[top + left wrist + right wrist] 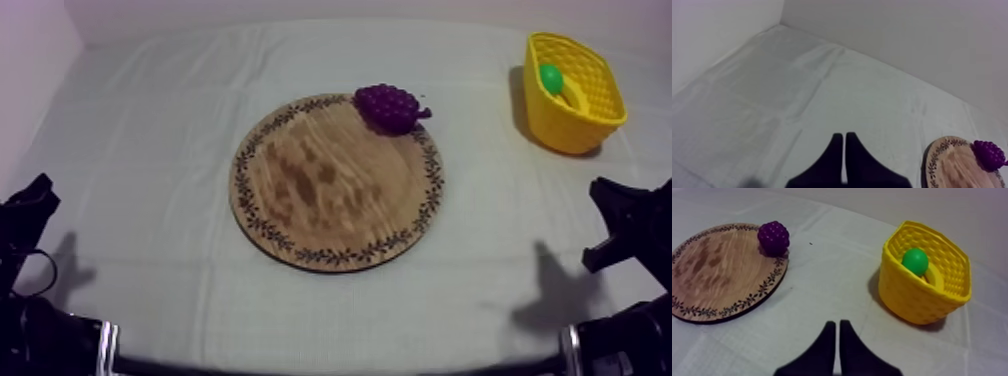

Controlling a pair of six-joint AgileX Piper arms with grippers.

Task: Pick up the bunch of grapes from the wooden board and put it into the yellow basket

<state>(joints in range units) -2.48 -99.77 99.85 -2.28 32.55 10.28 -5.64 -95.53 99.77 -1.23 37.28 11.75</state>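
A purple bunch of grapes [388, 106] lies on the far right rim of the round wooden board [320, 195], seen too in the left wrist view [989, 155] and the right wrist view [773, 237]. The yellow basket [590, 120] stands at the far right of the table and holds a green round fruit [551, 77] and something yellow. My left gripper [35, 195] rests low at the left edge, its fingers [834, 150] together as a narrow wedge over bare cloth. My right gripper [612, 195] is raised at the right, shut on nothing, with fingers [828, 335] pointing between board [717, 273] and basket [912, 298].
Grey-white cloth covers the table, with open room to the left of the board and between board and basket. A pale wall borders the far and left sides.
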